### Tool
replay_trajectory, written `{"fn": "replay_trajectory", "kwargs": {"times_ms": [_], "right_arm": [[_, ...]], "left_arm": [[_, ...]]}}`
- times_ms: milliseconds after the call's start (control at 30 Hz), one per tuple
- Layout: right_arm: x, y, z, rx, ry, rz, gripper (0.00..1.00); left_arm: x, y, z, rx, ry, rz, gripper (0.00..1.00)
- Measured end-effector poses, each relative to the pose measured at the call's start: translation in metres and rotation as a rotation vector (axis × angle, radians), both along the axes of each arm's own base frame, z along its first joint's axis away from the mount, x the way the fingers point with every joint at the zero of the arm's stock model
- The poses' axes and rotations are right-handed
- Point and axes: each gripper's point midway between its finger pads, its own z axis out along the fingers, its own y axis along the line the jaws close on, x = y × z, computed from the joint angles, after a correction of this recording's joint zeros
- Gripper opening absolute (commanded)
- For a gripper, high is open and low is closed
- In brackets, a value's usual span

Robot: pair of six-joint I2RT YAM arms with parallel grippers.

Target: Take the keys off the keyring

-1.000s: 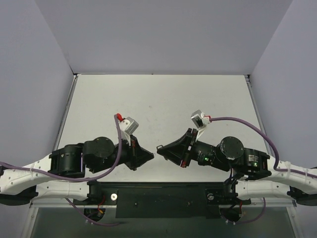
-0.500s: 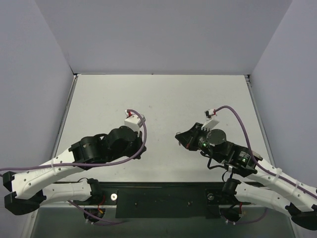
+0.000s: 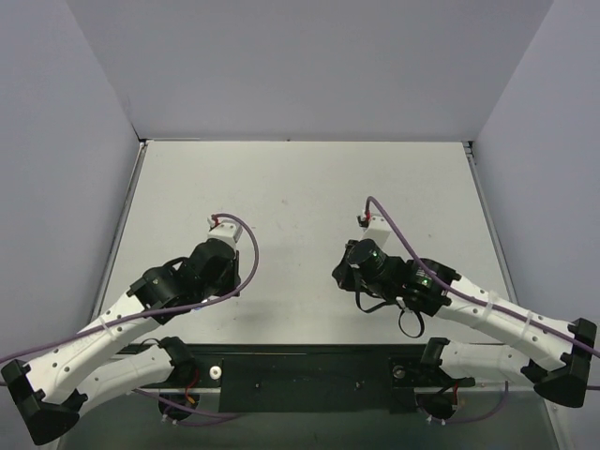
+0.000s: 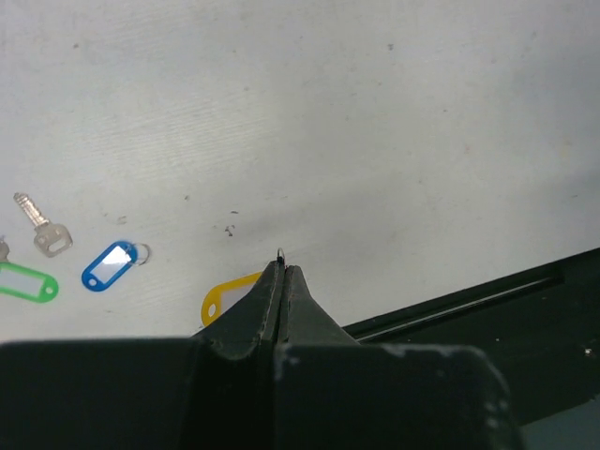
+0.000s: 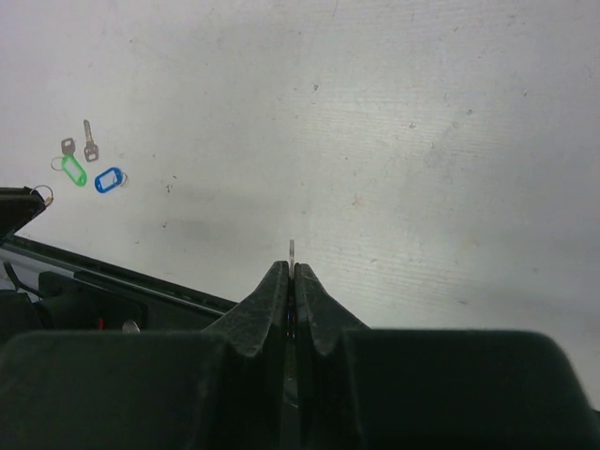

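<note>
Silver-grey metal key (image 5: 292, 247), tiny and flat: only a sliver shows past the right gripper (image 5: 292, 268), whose jaws are pressed together on it. Thin metal keyring (image 4: 280, 251) with a smooth oval yellow plastic tag (image 4: 228, 297): pinched in the left gripper (image 4: 282, 269), jaws likewise together. The arms are well apart, so separation appears done. Likely left: setting both on the matte white table (image 4: 394, 131).

My left arm (image 3: 178, 279) reaches forward from the near edge with the elbow bent and the wrist angled downward, its jaws pressed tight together. My right arm (image 3: 405, 279) mirrors it, jaws likewise clamped. The two wrists are well apart.
</note>
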Motion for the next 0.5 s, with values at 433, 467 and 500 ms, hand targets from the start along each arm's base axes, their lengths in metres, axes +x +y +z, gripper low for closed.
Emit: {"fn": "replay_trajectory", "kwargs": {"times_ms": [433,467,500], "right_arm": [[0.018,0.031,-0.024,-0.273,0.016,0.097,0.0],[0.023,0.034,-0.024,-0.287,0.015,0.103,0.0],[0.028,0.036,-0.024,-0.299,0.014,0.104,0.0]], "left_arm": [[0.008,0.026,0.0,0.034,-0.096,0.059,0.0],[0.009,0.026,-0.001,0.038,-0.096,0.059,0.0],[0.01,0.025,-0.002,0.042,-0.091,0.056,0.0]]}}
